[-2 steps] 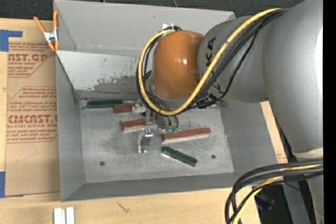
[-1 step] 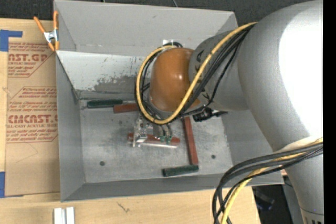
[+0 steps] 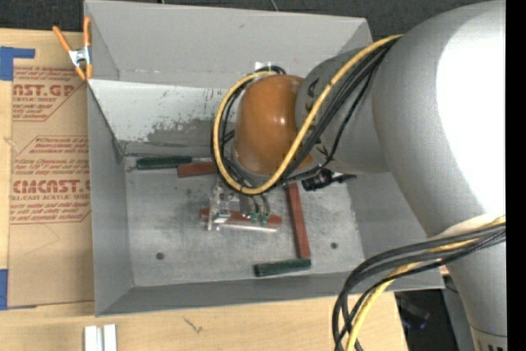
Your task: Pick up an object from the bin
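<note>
My gripper (image 3: 220, 208) is low over the middle of the bin floor, beneath the arm's orange cover. Right under it lies a small cluster: a short reddish-brown stick (image 3: 243, 217) lying flat, a small green piece (image 3: 260, 214) by its right end, and a pale silvery strip (image 3: 246, 227) along its lower side. The gripper is at the left end of this cluster and seems to touch it. I cannot see whether anything is held.
A dark green stick (image 3: 163, 163) and a reddish-brown stick (image 3: 196, 168) lie by the back wall at the left. A long reddish-brown stick (image 3: 297, 223) runs down the right. Another dark green stick (image 3: 282, 266) lies near the front wall. The arm covers the bin's right back part.
</note>
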You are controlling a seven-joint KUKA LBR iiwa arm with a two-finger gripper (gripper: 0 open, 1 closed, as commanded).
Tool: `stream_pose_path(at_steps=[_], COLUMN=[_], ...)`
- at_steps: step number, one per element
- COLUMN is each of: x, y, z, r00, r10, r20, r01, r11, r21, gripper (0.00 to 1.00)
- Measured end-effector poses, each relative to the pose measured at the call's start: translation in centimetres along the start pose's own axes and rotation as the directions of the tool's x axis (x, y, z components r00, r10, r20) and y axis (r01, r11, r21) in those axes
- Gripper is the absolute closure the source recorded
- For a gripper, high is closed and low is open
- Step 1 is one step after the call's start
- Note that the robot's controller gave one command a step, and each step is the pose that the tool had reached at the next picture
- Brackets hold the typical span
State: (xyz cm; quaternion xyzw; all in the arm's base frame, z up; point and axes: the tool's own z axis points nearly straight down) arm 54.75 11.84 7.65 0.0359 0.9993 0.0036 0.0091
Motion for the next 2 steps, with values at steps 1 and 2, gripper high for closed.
stream_pose_path(at_steps=[1,2], x=[0.8,-1.8], y=[-2.8,-0.4], z=[-0.3,-18.9], r00=[0.998,0.998], r10=[-0.054,-0.062], r20=[-0.011,-0.007], r01=[0.054,0.062], r11=[0.999,0.998], r21=[0.003,0.004], gripper=[1.0,1.0])
